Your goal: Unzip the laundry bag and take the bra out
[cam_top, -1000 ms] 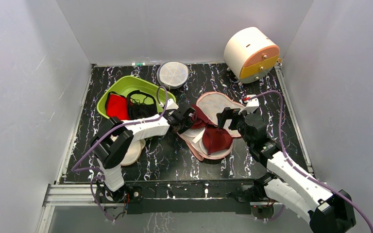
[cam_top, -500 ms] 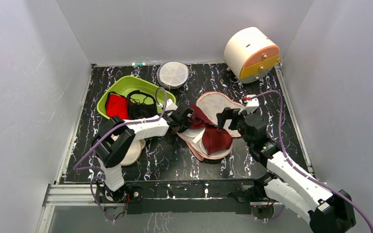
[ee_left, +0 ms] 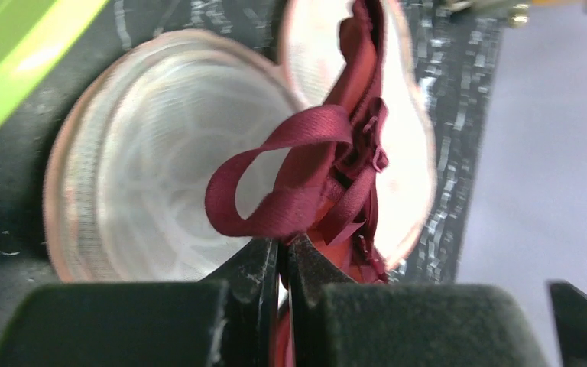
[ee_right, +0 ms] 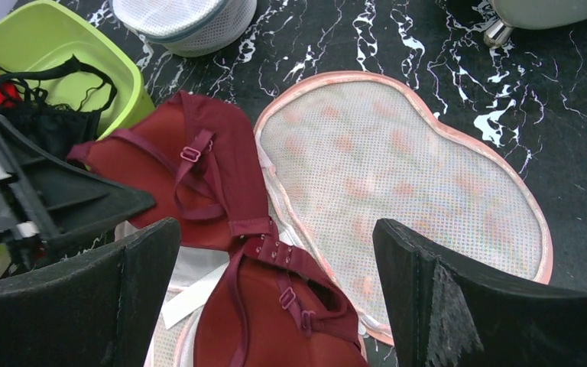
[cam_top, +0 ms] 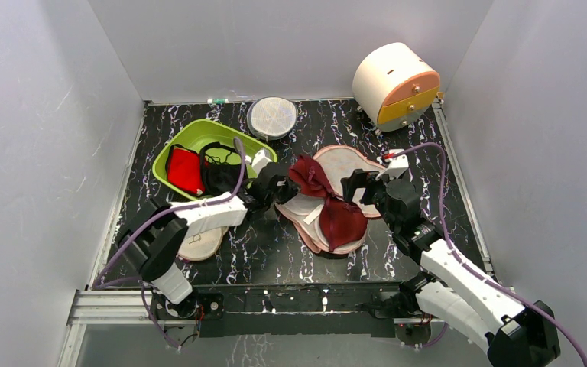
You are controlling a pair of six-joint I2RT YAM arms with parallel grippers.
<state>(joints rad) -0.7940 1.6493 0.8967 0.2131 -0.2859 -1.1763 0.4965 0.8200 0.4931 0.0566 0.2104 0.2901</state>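
Observation:
The laundry bag lies unzipped and spread open at the table's middle, its pale inside and mesh lid facing up. The maroon bra lies across it. One cup is lifted and bunched toward the left. My left gripper is shut on a strap at that end, its fingertips pinched together. My right gripper hovers open just right of the bra. Its wide-apart fingers hover above and beside the lower cup without touching it.
A green tub at the back left holds a red garment and a black bra. A round grey mesh disc stands behind. A cream disc lies under my left arm. A round drawer unit sits back right.
My left gripper shut on the bra's strap and rose, lifting and bunching the near cup. The right arm stayed still and open.

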